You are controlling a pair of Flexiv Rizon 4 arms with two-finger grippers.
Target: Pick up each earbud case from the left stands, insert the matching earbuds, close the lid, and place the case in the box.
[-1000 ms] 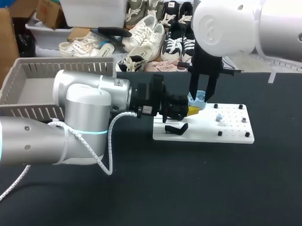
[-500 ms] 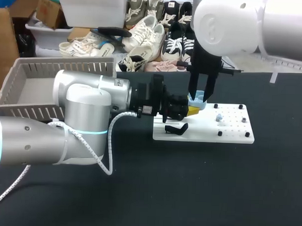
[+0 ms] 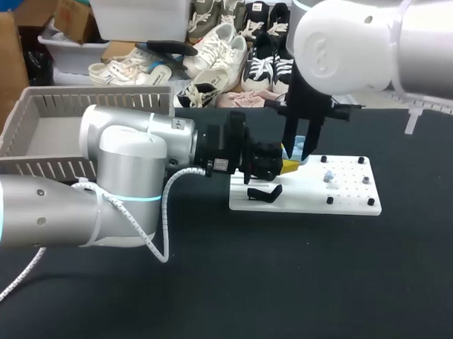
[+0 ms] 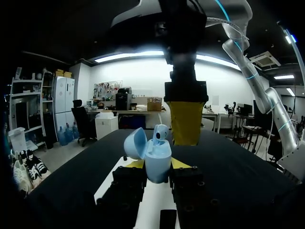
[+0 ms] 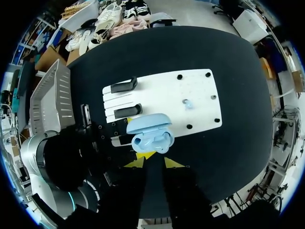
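Pale-blue case (image 4: 158,153) stands upright, clamped from both sides by the left pincer (image 4: 157,165), yellow tips pressed to its lower body

- lid (image 4: 135,143) swung open, hanging off one side of the case
- one earbud (image 4: 160,135) looks seated in the case; whether the second socket is filled cannot be told
- right pincer (image 5: 155,163) hangs straight above the case, not touching it; fingers apart, nothing between them
- seen from the right wrist, the case's long side runs in line with that pincer's two tips
- loose earbud (image 5: 187,103) lies on the white board (image 5: 202,86), a little off from the case, on the side away from the box (image 3: 95,102)
- box sits on the tabletop (image 3: 282,283) well apart from the case, back along the left arm

Judgement: the next move turns on the earbud in the case. The right arm is nearer and free, while the left is tied up steadying the case, so the reach goes back down to the case
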